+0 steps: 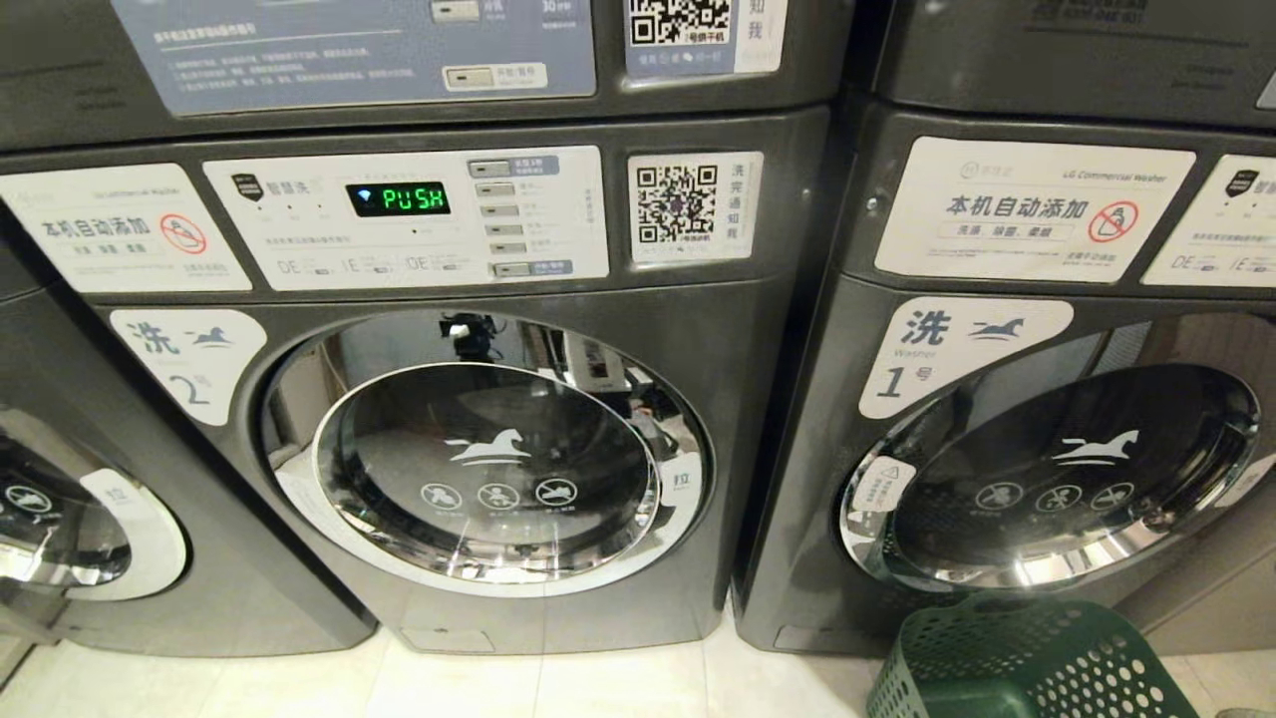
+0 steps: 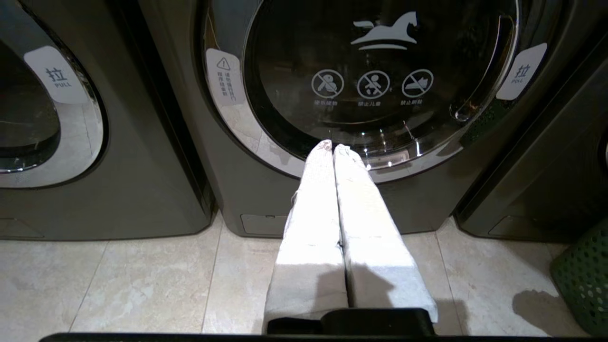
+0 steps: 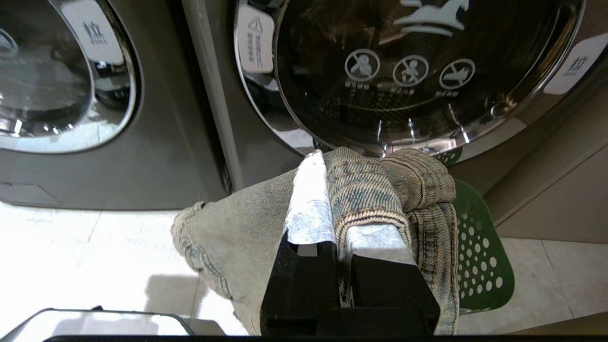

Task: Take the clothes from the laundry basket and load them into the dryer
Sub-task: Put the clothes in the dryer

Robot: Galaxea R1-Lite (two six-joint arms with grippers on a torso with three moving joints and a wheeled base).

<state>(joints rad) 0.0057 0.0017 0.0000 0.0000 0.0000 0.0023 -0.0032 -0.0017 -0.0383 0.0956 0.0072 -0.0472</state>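
Note:
My right gripper [image 3: 327, 164] is shut on a faded denim garment [image 3: 237, 218], which drapes over only the right white-wrapped finger. It hangs just above the green perforated laundry basket [image 3: 479, 256], in front of a shut round glass door [image 3: 408, 71]. The basket's rim [image 1: 1017, 658] shows at the bottom right of the head view, on the floor before the machine marked 1. My left gripper [image 2: 334, 146] is shut with nothing in it and points at the shut door [image 2: 380, 71] of the machine marked 2. The dryers are the grey machines stacked above. Neither arm shows in the head view.
Grey front-loading machines stand side by side, with more units stacked above. The middle one's display [image 1: 399, 198] reads PUSH. All round doors [image 1: 488, 469] [image 1: 1067, 469] are shut. Pale floor tiles [image 2: 118, 285] lie in front.

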